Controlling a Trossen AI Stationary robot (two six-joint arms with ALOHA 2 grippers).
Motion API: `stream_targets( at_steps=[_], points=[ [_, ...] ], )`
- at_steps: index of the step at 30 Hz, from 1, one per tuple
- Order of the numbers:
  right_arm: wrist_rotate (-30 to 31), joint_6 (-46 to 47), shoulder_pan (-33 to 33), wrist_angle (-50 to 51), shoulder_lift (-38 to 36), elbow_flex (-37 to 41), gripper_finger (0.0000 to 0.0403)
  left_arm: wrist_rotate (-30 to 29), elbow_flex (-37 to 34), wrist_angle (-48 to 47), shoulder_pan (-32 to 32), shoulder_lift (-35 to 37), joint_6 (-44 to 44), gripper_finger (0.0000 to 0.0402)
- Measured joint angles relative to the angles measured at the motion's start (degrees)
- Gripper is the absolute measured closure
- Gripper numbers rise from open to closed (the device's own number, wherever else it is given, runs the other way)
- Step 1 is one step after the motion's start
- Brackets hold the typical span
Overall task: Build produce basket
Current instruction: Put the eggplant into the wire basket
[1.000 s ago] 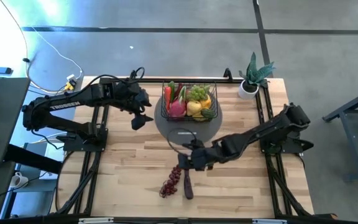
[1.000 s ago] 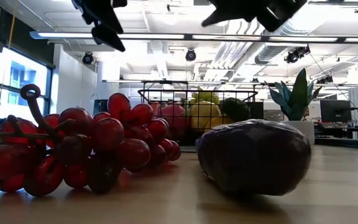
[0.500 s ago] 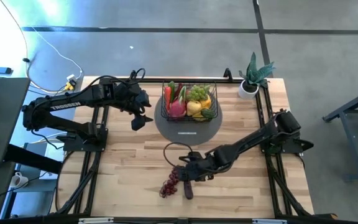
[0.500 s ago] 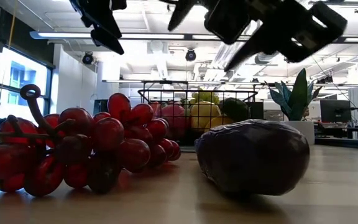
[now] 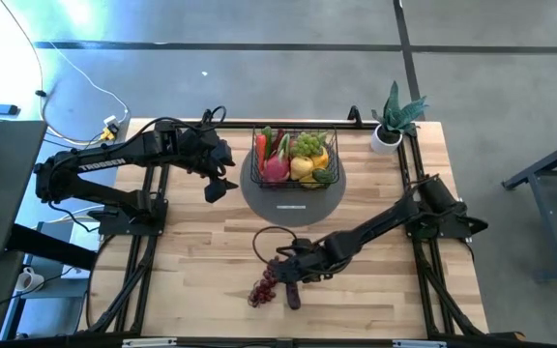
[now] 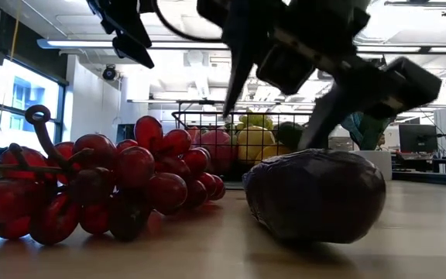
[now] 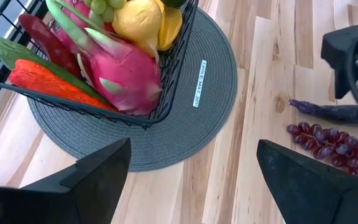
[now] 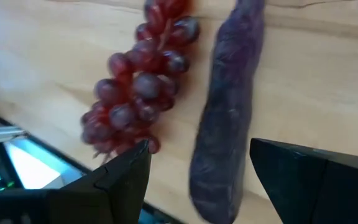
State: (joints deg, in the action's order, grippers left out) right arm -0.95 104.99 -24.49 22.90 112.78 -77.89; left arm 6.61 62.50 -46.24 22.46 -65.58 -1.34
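We hold our right gripper (image 8: 197, 171), fingers spread, astride the eggplant (image 8: 225, 124) beside the red grapes (image 8: 135, 93) to grasp it; our left gripper (image 7: 188, 171) waits spread by the basket (image 7: 166, 93).

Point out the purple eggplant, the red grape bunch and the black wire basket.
Long purple eggplant (image 8: 225, 118): right wrist view, mid-body.
Red grape bunch (image 8: 135, 93): right wrist view, centre of the cluster.
Black wire-mesh basket (image 7: 178, 68): left wrist view, side wall.

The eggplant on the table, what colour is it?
Dark purple. The eggplant shows best in the right wrist view.
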Motion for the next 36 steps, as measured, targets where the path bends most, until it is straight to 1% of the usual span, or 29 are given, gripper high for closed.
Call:
stream_targets(
  at_steps=[9, 12, 15, 17, 19, 24, 26, 30, 36],
  points=[
    [-0.1, 1.5, 0.1, -0.7, 3.4, 0.0, 0.0147, 0.0, 0.0, 0.0, 0.0, 0.0, 0.0, 0.0062],
    [-1.3, 2.5, 0.1, -0.7, 4.4, 0.0, 0.0147, 0.0, 0.0, 0.0, 0.0, 0.0, 0.0, 0.0062],
    [-1.7, 3.3, 0.1, -0.8, 5.0, -0.1, 0.0155, 0.0, 0.0, 0.0, 0.0, 0.0, 0.0, 0.0062],
    [-1.6, 4.2, 0.1, -0.5, 5.0, -0.1, 0.0173, 0.0, 0.0, 0.0, 0.0, 0.0, 0.0, 0.0062],
    [-1.3, 4.5, 0.1, -0.2, 5.1, -0.1, 0.02, 0.0, 0.0, 0.0, 0.0, 0.0, 0.2, 0.0062],
    [-1.1, 4.2, 0.1, 0.0, 5.1, -0.1, 0.0294, 0.0, 0.0, 0.0, 0.0, 0.0, 0.9, 0.0062],
    [-1.1, 3.3, 0.2, 0.0, 5.0, -0.1, 0.0324, -0.3, 0.0, 0.0, 0.0, 0.0, 1.0, 0.0062],
    [-0.6, 3.0, 0.4, 0.1, 4.7, -0.1, 0.0327, -0.3, 0.0, 0.0, 0.0, 0.0, 0.9, 0.0062],
    [5.6, 2.6, 0.9, 0.7, 2.2, 0.0, 0.0327, -0.4, 0.0, 0.0, 0.0, 0.0, 1.1, 0.0062]
  ],
)
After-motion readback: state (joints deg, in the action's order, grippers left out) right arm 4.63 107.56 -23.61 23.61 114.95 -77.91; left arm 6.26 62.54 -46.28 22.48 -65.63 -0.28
